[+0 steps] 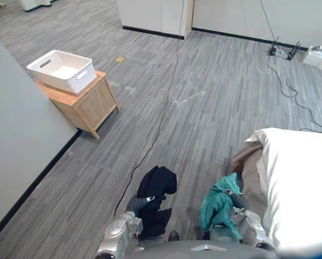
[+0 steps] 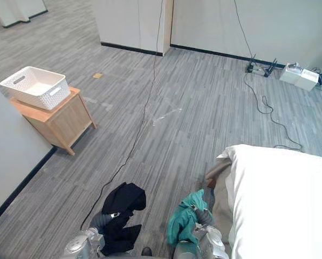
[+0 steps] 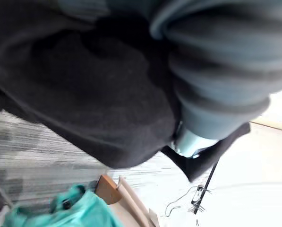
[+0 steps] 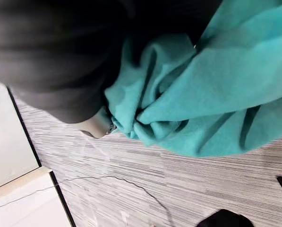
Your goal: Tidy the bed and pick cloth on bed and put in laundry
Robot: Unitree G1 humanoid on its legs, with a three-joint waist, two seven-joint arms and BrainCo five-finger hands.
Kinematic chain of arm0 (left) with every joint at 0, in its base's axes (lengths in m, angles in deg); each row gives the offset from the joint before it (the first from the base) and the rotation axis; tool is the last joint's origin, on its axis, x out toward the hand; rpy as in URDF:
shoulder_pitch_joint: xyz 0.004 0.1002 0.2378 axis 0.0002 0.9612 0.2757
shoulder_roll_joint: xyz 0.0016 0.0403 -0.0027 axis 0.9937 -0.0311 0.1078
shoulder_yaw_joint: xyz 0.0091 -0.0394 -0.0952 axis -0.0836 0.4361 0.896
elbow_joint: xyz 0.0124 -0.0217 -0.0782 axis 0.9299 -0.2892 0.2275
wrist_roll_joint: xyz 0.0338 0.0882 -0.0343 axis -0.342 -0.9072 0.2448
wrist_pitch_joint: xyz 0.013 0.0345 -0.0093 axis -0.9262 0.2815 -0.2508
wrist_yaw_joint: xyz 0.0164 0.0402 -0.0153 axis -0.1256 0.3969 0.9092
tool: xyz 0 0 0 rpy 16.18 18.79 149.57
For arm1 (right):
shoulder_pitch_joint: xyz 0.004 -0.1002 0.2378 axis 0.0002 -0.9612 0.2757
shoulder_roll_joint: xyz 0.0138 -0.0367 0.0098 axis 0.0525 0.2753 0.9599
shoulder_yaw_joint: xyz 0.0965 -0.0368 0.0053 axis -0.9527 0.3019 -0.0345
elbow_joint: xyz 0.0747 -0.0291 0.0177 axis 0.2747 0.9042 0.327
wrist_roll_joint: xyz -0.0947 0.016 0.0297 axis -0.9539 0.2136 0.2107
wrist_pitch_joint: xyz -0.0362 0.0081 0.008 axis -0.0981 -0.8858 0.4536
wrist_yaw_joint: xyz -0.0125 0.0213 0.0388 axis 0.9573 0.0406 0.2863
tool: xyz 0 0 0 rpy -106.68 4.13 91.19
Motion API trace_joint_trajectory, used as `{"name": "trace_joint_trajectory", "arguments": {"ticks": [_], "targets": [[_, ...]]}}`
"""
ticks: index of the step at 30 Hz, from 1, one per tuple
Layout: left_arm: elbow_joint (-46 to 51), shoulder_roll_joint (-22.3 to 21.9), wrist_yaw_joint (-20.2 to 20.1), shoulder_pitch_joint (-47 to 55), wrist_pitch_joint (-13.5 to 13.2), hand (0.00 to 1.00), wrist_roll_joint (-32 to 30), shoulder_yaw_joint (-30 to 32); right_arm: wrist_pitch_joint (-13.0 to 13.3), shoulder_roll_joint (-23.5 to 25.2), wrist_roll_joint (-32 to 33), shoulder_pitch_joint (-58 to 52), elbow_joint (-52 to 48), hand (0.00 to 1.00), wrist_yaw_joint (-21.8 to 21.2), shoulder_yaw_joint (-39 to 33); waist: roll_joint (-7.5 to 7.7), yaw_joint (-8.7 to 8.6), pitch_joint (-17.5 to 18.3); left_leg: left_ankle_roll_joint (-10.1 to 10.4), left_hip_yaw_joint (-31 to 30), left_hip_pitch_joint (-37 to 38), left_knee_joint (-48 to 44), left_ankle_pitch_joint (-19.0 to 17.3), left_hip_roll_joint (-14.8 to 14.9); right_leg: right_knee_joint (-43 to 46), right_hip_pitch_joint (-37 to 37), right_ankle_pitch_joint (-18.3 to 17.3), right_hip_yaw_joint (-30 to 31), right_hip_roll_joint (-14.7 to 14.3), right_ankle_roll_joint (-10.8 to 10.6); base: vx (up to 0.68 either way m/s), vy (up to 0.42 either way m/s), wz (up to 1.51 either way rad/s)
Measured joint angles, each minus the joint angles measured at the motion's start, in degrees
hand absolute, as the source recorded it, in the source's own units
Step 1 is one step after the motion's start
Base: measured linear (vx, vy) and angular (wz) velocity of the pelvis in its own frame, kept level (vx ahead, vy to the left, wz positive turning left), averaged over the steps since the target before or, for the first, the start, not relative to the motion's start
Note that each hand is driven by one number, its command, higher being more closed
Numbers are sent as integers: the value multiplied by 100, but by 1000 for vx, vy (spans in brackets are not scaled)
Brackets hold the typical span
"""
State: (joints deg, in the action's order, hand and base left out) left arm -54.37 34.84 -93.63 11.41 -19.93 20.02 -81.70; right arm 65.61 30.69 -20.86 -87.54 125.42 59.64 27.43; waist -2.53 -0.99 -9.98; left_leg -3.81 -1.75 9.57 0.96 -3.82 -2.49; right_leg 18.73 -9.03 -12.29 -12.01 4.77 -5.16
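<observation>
Grey striped carpet [image 1: 214, 97] runs across the room to white walls with a dark skirting line. Off to the robot's left, against a pale wall, stands a small wooden side table [image 1: 90, 108]. A white laundry basket [image 1: 62, 70] with slotted handles sits on top of it, and from here its inside looks bare. By the far wall, a black router [image 1: 283, 52] and a white box [image 1: 316, 55] lie on the floor.

Close on the robot's right is the bed. Its white duvet [image 1: 301, 189] lies broad and smooth, and a tan sheet [image 1: 252, 175] shows along the near edge.

The robot stands just beside the bed, well apart from the basket, with a cloth on each arm. A black cloth [image 1: 157, 182] is bunched over its left hand [image 3: 216, 71] and hangs limp above the carpet. Past its dark ribbed cover, the hand is clenched shut.

A teal cloth [image 1: 219, 202] is heaped on the right hand [image 4: 46, 56], crumpled in thick folds and hanging next to the tan sheet. That hand is clenched shut too.

The two cloths hang side by side, near each other but not touching.
</observation>
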Motion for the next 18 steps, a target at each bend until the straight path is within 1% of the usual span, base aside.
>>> {"name": "trace_joint_trajectory", "arguments": {"ticks": [1,2,3,4,5,6,7,8,9,10,11,12,13,14,15,16,17,18], "targets": [[0,-12,0,-1,3,100,0,1,2,-1,0,-15,-5,100,0,-3,12,-4,-7,63,-5,32,-19,-40,21,-134,-53,150,35,-23,10,235,-97,10],[1,-27,0,1,8,100,-1,9,5,11,-2,-142,-106,100,-2,-9,67,4,-36,176,-35,162,-77,-171,53,-386,-165,477,68,-33,16,272,-134,12],[6,-42,2,35,8,100,-1,40,31,58,-5,-296,-243,100,-16,-9,109,23,-61,229,-45,243,-250,-379,47,-425,-253,659,132,-8,21,335,-172,13],[14,-55,2,65,8,100,-1,71,36,83,-7,-349,-285,100,-19,-9,150,24,-65,240,-52,280,-347,-492,46,-415,-260,706,154,2,76,310,-197,14],[15,-109,2,138,15,100,-1,187,42,160,-15,-472,-403,100,-31,-14,248,22,-95,273,-88,350,-623,-835,46,-304,-247,705,182,35,102,300,-239,15],[34,-132,1,201,15,100,-5,239,49,212,-15,-531,-448,100,-77,-26,330,16,-57,198,-140,329,-989,-1268,68,-31,-258,622,174,84,233,300,-262,16],[66,-149,2,230,21,100,-9,259,49,210,-15,-540,-455,100,-98,-27,334,20,-53,164,-152,330,-1184,-1490,122,145,-263,611,107,90,341,394,-372,16],[173,-209,-1,357,23,100,-11,294,49,167,-15,-558,-465,100,-136,-41,193,-12,22,171,-169,325,-1503,-1839,370,568,-300,489,-110,-27,594,485,-396,15],[201,-301,-7,497,25,100,-10,343,42,89,-18,-661,-633,100,-149,-28,4,-18,226,399,-181,293,-1815,-2041,669,682,-282,156,-247,-312,765,521,-374,22],[212,-455,-18,581,29,100,-7,451,37,33,-38,-627,-764,100,-188,3,-172,-95,279,528,-178,-267,-3132,-2052,826,651,-248,-45,-326,-522,874,459,-305,8],[259,-517,-24,569,32,100,-6,507,21,-50,-79,-599,-831,100,-218,42,-235,-90,262,610,-167,-700,-4018,-1759,929,532,-148,-94,-332,-652,940,370,-241,-5],[288,-550,-30,624,31,100,-5,546,11,-71,-80,-573,-882,100,-241,82,-266,-77,259,617,-174,-946,-4543,-1475,1018,426,-42,-114,-314,-728,974,505,-324,-32],[393,-608,-47,816,24,100,-5,631,-13,-61,-102,-581,-1017,100,-355,193,-274,-25,148,643,-44,-1487,-5853,-1330,1239,28,582,-142,-192,-1002,1150,574,-303,-39],[399,-606,-47,861,16,100,-4,636,-22,-61,-150,-585,-1016,100,-408,196,-213,52,99,644,-31,-1625,-6179,-1334,1219,-106,935,-200,-100,-1042,1261,681,-341,-51],[430,-612,-43,901,6,100,-2,630,-29,-29,-213,-581,-1031,100,-441,230,-138,146,83,647,-50,-1840,-6326,-1334,1114,-262,1221,-260,-30,-1049,1324,552,-268,-50],[555,-645,-39,910,4,100,7,622,-31,-51,-266,-571,-1139,100,-454,259,-98,201,75,644,-33,-2195,-6238,-1336,918,-521,1558,-293,83,-1058,1325,538,-246,-40],[662,-654,-39,915,-5,100,42,619,-31,-66,-281,-540,-1170,100,-455,262,-79,204,60,644,-4,-2384,-6065,-1336,792,-655,1708,-294,138,-1053,1323,525,-206,-48],[842,-656,-36,904,-52,100,138,629,-33,-113,-281,-399,-1140,100,-453,266,-27,243,13,648,155,-2653,-5424,-1331,529,-864,1949,-313,305,-1001,1287,619,-206,-67]]}}
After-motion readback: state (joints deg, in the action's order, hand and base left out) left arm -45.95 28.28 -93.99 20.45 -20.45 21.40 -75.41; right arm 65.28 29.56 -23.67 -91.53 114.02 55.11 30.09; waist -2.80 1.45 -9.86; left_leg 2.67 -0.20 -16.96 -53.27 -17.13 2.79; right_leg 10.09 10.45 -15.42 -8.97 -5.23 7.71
